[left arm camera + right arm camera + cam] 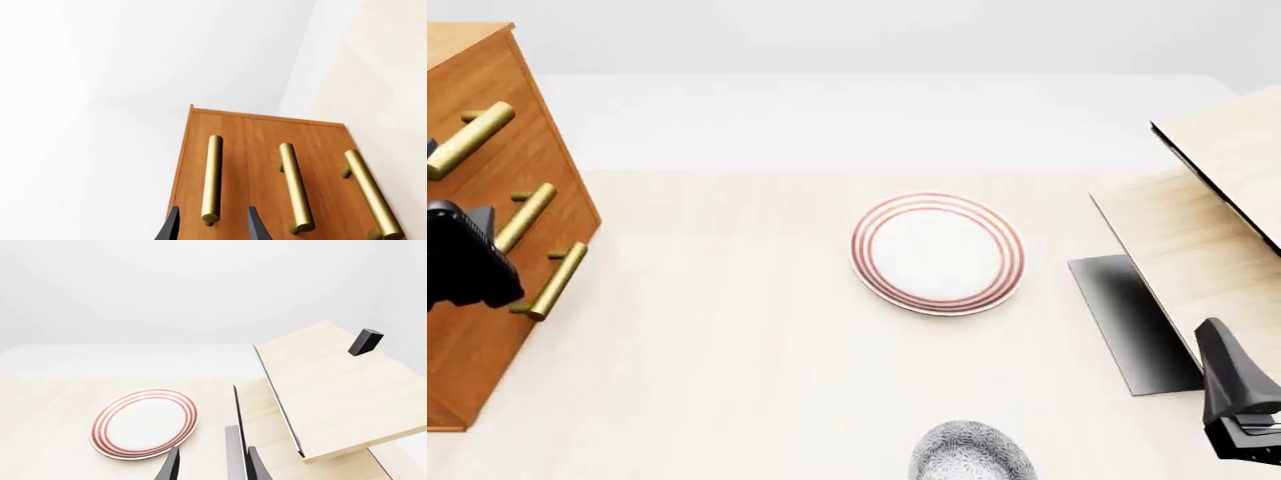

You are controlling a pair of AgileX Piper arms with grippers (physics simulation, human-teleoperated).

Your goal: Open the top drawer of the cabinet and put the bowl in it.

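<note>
The cabinet (pixel 487 210) stands at the far left of the table (pixel 721 380) in the front view, its 3 brass bar handles facing toward the middle of the table. All 3 drawers sit flush with the front – the top drawer (pixel 487 105) is closed, its handle (pixel 470 140) the one nearest the camera.

The left gripper (pixel 211 227) is just in front of the cabinet face. In the left wrist view its 2 dark fingertips (pixel 172 227) stand apart on either side of the end of one handle (pixel 212 180), with nothing held between them; whether they touch the bar cannot be told. In the front view the dark body of this gripper covers part of the cabinet front between the middle and lowest handles, so which handle the fingers flank is not clear.

The bowl (pixel 972 452) sits at the near edge of the table, cut off by the bottom of the front view, well apart from the cabinet. A red-ringed plate (pixel 937 252) lies flat near the table's middle, beyond the bowl.

The right gripper (pixel 211 467) is at the lower right of the front view, next to a pale wood structure (pixel 1214 200) – its fingers are parted and empty.
</note>
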